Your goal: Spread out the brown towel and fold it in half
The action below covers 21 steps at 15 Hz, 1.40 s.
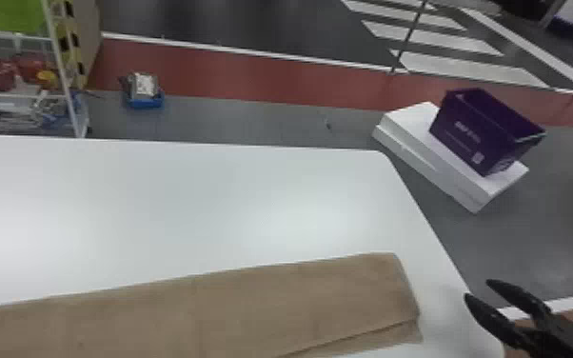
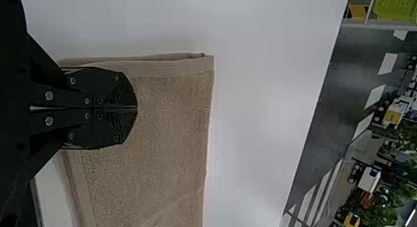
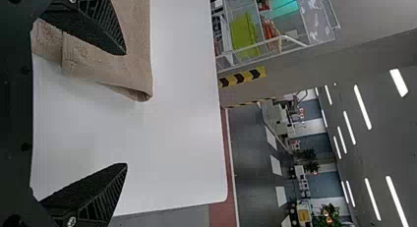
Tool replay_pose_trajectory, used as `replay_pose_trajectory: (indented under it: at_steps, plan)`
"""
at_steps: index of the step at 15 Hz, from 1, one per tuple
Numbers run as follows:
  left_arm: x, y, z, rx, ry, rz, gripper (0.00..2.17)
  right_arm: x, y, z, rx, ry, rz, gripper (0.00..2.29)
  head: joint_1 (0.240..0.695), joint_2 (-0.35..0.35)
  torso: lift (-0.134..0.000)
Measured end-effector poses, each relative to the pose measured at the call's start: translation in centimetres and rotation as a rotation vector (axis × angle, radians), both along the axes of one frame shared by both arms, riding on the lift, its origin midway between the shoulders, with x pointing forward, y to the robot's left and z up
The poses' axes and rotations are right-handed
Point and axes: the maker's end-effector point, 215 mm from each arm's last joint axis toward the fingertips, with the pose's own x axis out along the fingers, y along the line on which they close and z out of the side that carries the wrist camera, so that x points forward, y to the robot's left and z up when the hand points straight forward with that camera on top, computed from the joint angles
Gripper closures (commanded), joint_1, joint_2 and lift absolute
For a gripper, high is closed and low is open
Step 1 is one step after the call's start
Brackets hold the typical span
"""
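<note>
I see brown towel (image 1: 233, 304), long axis approx. L-R, R end angled fwd; lies beneath L gripper (image 2: 137, 108) (fingers together), left of R gripper (image 1: 477, 289) (fingers wide).

Left claw (image 2: 137, 108) pressed together, right claw (image 1: 476, 288) spread apart

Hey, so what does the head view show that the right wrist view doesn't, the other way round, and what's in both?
From the head view: a purple box standing on flat white boxes, and a small blue tray on the floor.

From the right wrist view: long ceiling lights and green plants in the background.

In both: the brown towel on the white table, and the right hand, its fingers apart.
</note>
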Motion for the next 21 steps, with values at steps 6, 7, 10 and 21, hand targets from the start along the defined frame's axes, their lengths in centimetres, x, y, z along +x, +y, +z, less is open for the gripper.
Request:
replay_pose_trajectory:
  at_steps: [6,7,10,21]
  plan:
    - [2.0,0.4,-0.1,0.038,-0.010,0.009,1.95,0.7,0.0,0.0,-0.006,-0.003,-0.002,0.08,0.695,-0.272,-0.123]
    - [2.3,0.5,-0.2,0.041,-0.010,0.010,1.95,0.8,0.0,0.0,-0.006,-0.003,-0.002,0.08,0.695,-0.269,-0.123]
    - [3.0,0.4,-1.2,0.057,0.004,0.013,1.95,0.9,-0.2,0.0,-0.006,-0.004,-0.005,0.08,0.695,-0.268,-0.123]
    - [6.6,0.0,-1.8,0.076,-0.006,0.013,1.95,0.8,-0.9,0.4,-0.007,-0.001,-0.015,0.08,0.695,-0.269,-0.123]
